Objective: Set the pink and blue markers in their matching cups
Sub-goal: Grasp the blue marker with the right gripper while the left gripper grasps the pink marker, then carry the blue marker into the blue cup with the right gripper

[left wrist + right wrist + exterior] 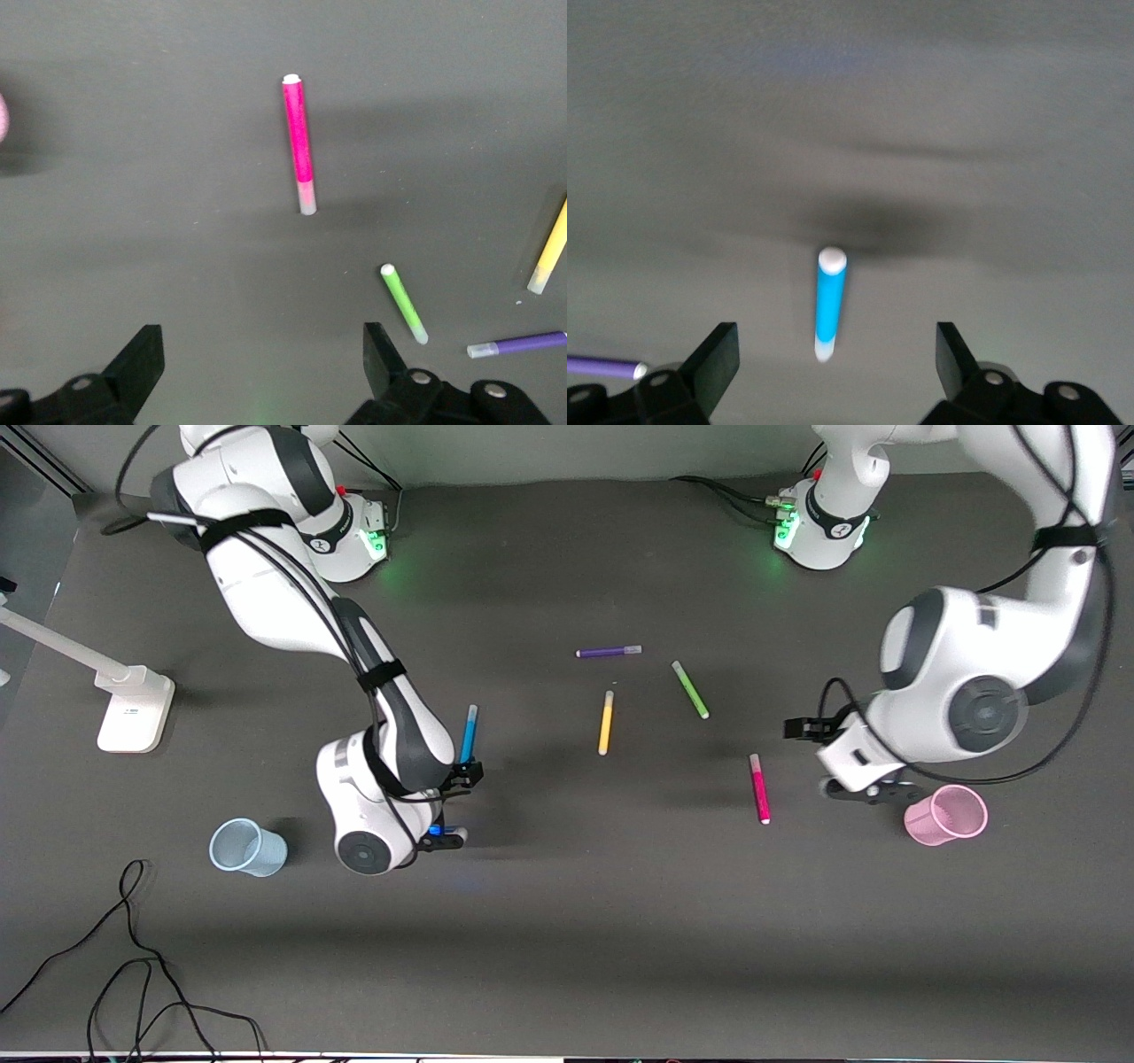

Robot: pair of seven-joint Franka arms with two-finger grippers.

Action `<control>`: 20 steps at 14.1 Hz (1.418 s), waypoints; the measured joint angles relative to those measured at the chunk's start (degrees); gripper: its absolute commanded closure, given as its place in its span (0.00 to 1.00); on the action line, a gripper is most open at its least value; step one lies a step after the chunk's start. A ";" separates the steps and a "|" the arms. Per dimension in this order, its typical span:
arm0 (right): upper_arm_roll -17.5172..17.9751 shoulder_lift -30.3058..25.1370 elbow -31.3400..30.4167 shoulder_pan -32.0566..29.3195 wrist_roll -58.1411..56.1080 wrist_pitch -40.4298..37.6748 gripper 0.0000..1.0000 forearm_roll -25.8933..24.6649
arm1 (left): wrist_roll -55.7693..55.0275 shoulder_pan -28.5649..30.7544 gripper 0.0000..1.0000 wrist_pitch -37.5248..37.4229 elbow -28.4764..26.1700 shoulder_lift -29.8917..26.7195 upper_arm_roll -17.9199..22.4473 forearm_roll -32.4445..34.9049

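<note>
Blue marker (pixel 469 732) partly hidden under right claw (pixel 456 802).

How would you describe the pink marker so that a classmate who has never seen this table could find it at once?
Start at the translucent pink plastic cup toward the left arm's end of the dark table. Beside it, toward the table's middle, lies the slim magenta-pink felt-tip marker, flat and untouched. The yellow marker, green marker and purple marker lie farther from the front camera; only this one is pink.

Blue marker (pixel 469 732): lower end hidden by the right arm's wrist.
Pink cup (pixel 3 118): cut off at the left wrist view's edge.
Purple pen (pixel 602 366): mostly cut off in the right wrist view.
</note>
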 measured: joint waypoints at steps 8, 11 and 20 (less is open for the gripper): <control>0.65 3.68 0.54 1.82 0.69 0.31 0.51 1.03 | -0.35 -2.66 0.01 18.42 -4.58 11.17 -0.02 -0.02; 0.55 3.71 0.57 1.82 0.79 -0.06 0.91 1.05 | -1.38 -3.15 0.02 21.90 -5.50 12.53 -0.01 -0.02; -0.33 2.32 3.14 1.48 2.33 -1.17 1.00 1.05 | -1.75 -3.45 0.66 35.51 -6.53 18.37 0.01 -0.02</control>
